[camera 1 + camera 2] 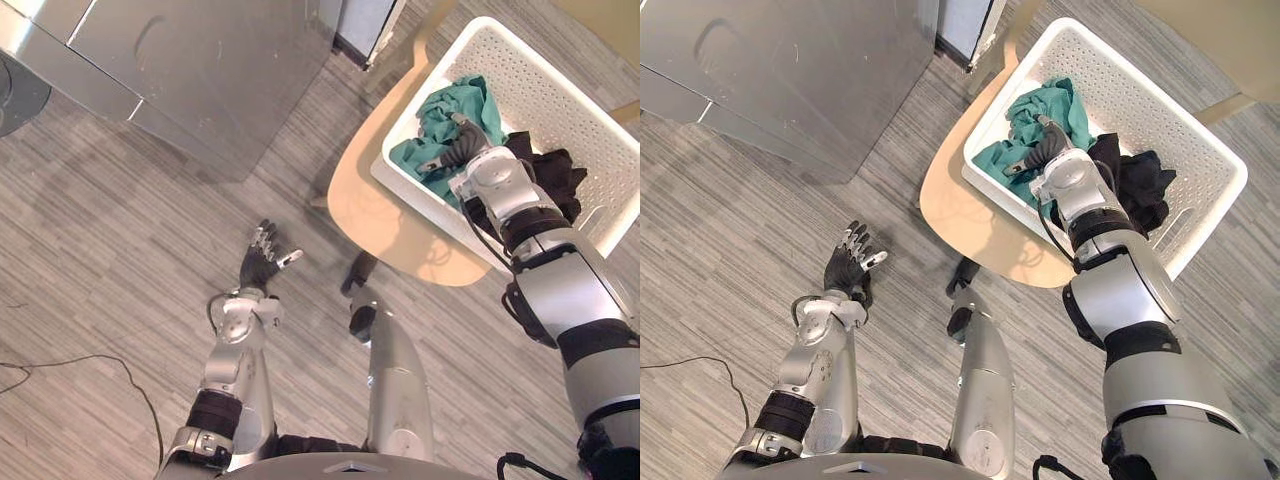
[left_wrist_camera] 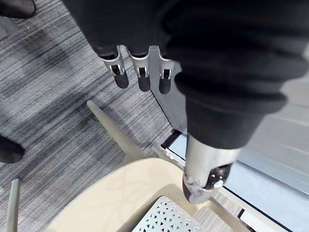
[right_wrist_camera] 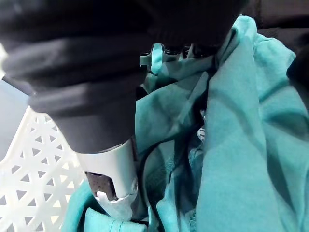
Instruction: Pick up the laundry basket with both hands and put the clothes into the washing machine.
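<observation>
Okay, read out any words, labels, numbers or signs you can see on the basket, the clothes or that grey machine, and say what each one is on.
There is no text to read in these views.
White laundry basket: perforated walls, no label showing.
Teal garment and black garment: no print or tag visible.
Grey machine: plain panels, no readable marking.

Lighting: bright, even, from above.
Sheen on grey cabinet [image 1: 200,70], upper left; teal cloth [image 3: 231,145] darkens beneath my right hand [image 3: 96,58].
</observation>
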{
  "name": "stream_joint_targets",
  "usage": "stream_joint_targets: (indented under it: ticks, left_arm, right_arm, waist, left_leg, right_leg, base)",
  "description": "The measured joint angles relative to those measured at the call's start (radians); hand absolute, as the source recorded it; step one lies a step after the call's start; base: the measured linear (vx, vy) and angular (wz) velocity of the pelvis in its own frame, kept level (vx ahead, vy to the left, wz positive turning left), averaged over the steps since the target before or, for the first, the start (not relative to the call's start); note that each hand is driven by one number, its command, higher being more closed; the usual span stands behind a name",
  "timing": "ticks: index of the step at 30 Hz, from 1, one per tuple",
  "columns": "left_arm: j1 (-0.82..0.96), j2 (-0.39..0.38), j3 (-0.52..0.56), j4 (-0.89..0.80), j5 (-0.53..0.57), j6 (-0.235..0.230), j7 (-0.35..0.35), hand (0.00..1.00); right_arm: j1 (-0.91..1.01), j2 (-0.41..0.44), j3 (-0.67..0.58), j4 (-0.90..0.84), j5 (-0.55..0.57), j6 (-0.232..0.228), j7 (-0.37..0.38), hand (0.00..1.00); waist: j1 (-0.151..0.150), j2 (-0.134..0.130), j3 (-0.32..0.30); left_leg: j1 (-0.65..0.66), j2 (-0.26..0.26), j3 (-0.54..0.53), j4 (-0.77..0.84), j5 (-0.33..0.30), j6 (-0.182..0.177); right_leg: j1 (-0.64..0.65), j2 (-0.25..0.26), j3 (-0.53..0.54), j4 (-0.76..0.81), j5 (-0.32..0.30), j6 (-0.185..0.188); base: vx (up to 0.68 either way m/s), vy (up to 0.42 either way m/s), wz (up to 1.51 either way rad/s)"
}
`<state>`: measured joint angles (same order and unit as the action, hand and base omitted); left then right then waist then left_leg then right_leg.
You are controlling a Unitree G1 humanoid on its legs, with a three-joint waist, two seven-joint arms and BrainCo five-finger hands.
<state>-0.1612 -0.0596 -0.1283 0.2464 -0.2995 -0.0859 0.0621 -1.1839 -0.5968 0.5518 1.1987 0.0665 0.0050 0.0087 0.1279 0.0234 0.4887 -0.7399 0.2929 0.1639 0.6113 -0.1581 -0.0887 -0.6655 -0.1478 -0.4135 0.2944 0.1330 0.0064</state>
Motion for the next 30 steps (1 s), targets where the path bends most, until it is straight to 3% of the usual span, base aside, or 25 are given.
stream_joint_targets:
  ticks: [4, 5, 7, 15, 24, 30]
  left_arm:
    - [-0.009, 0.001, 0.007, 0.000, -0.006, 0.000, 0.000, 0.00]
    - [-0.008, 0.002, 0.008, 0.000, -0.011, 0.000, 0.000, 0.00]
    - [-0.009, 0.003, 0.007, -0.002, -0.014, 0.000, -0.001, 0.00]
    - [-0.013, -0.001, 0.009, -0.042, -0.014, -0.001, 0.000, 0.00]
    - [-0.024, -0.011, 0.020, -0.078, -0.030, -0.001, 0.061, 0.00]
    - [-0.025, -0.013, 0.061, -0.110, -0.042, -0.013, 0.109, 0.00]
  right_arm:
    - [0.000, 0.004, 0.057, 0.006, -0.095, 0.003, 0.001, 0.00]
    - [0.000, 0.008, 0.074, 0.009, -0.117, 0.006, 0.000, 1.00]
    - [-0.008, 0.029, 0.124, 0.021, -0.178, 0.021, 0.000, 1.00]
    - [-0.039, 0.036, 0.170, 0.038, -0.302, 0.060, -0.007, 1.00]
    - [-0.005, 0.062, -0.029, 0.021, -0.339, 0.067, -0.106, 1.00]
    - [0.144, 0.129, -0.319, -0.211, -0.272, 0.092, -0.217, 1.00]
  waist:
    - [0.000, -0.005, -0.004]
    - [0.001, -0.012, -0.011]
    - [0.001, -0.042, -0.038]
    - [0.011, -0.043, -0.046]
    - [0.031, -0.042, -0.048]
    - [0.026, -0.042, -0.048]
  left_leg:
    - [-0.014, -0.004, -0.006, -0.009, 0.011, 0.000]
    - [-0.020, -0.006, -0.005, -0.015, 0.015, 0.000]
    - [-0.040, -0.017, -0.007, -0.057, 0.047, -0.004]
    - [-0.050, -0.022, -0.025, -0.111, 0.089, -0.014]
    - [-0.061, 0.003, -0.025, -0.087, 0.094, -0.014]
    - [-0.048, 0.035, -0.014, -0.016, 0.062, -0.009]
  right_leg:
    - [-0.006, 0.000, -0.010, -0.013, 0.006, -0.008]
    - [-0.013, 0.000, -0.009, -0.017, 0.009, -0.011]
    - [-0.035, 0.000, -0.019, -0.046, 0.022, -0.021]
    - [-0.035, 0.012, -0.042, -0.089, 0.037, -0.038]
    - [-0.032, 0.040, -0.040, -0.113, 0.054, -0.040]
    - [-0.008, 0.062, -0.018, -0.110, 0.061, -0.041]
  base:
    - [-0.03, 0.004, 0.05]
    - [-0.03, -0.004, 0.05]
    - [-0.02, -0.018, 0.14]
    - [-0.01, -0.013, 0.09]
    - [0.00, 0.002, -0.05]
    - [-0.01, 0.020, -0.17]
